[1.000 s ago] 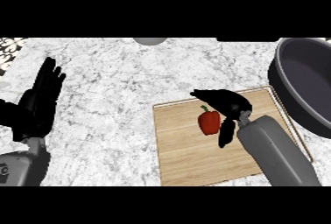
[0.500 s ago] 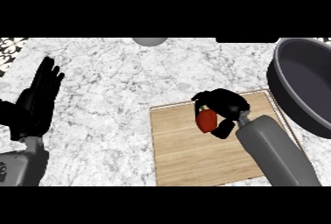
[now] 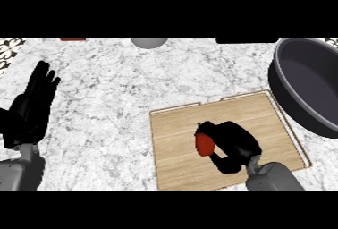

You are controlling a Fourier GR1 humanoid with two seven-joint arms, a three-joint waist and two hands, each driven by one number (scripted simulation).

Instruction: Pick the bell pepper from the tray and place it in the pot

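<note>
A red bell pepper (image 3: 204,144) sits within my right hand (image 3: 232,142), whose fingers and thumb curl round it above the wooden tray (image 3: 185,134). Only the pepper's left side shows; the hand hides the other side. The dark grey pot (image 3: 309,85) stands at the right edge, beyond the tray's right corner and apart from the hand. My left hand (image 3: 30,112) rests open at the left edge, fingers up, holding nothing.
The counter is white-and-grey marble. A grey round object (image 3: 148,42) and a small red item (image 3: 73,39) lie along the far edge, with a dark shape (image 3: 246,40) at the back right. A patterned strip (image 3: 10,49) runs along the far left.
My right hand has closed round the pepper and drawn back, so hand and pepper now show lower in the picture. The left hand stays still.
</note>
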